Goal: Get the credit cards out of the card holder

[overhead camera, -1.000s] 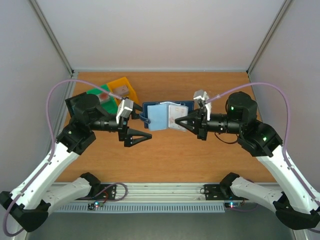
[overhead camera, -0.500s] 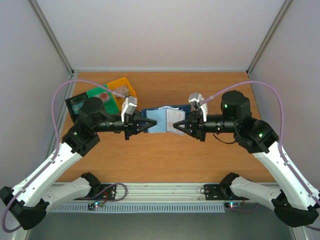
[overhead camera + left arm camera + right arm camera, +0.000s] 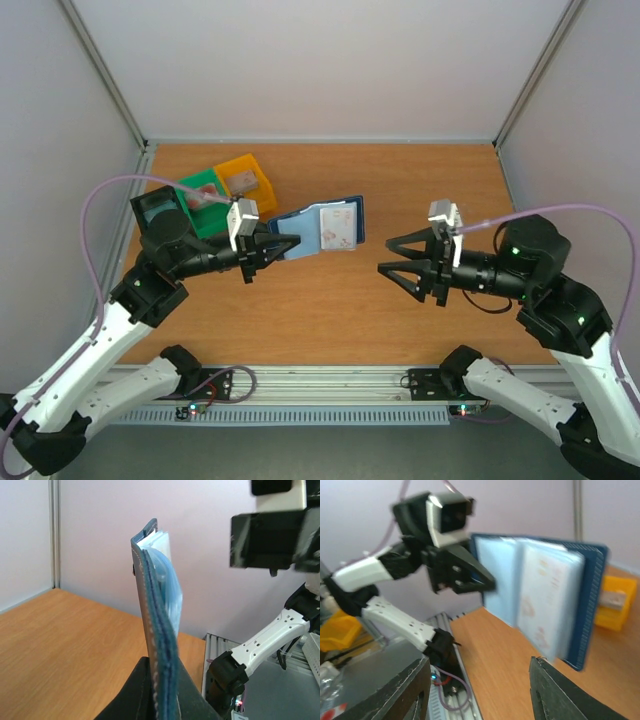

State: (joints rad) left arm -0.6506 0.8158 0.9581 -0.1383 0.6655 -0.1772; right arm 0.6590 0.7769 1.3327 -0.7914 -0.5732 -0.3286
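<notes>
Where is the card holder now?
In the top view, near mid-table, the card holder is held open by the left gripper at one edge, right of the yellow bin; the right gripper is apart, open.

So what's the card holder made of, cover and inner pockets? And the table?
Card holder: navy cover, matte, pale stitching along the edge, so leather or faux leather; can't tell which. Pockets: pale blue, glossy, semi-clear, likely soft plastic film. Table: wood grain, smooth; probably laminate or veneer.

White arm links (image 3: 85, 350), black joints and jaws, lilac cables (image 3: 590, 206) (one per arm), green indicator lights (image 3: 515, 250)
</notes>
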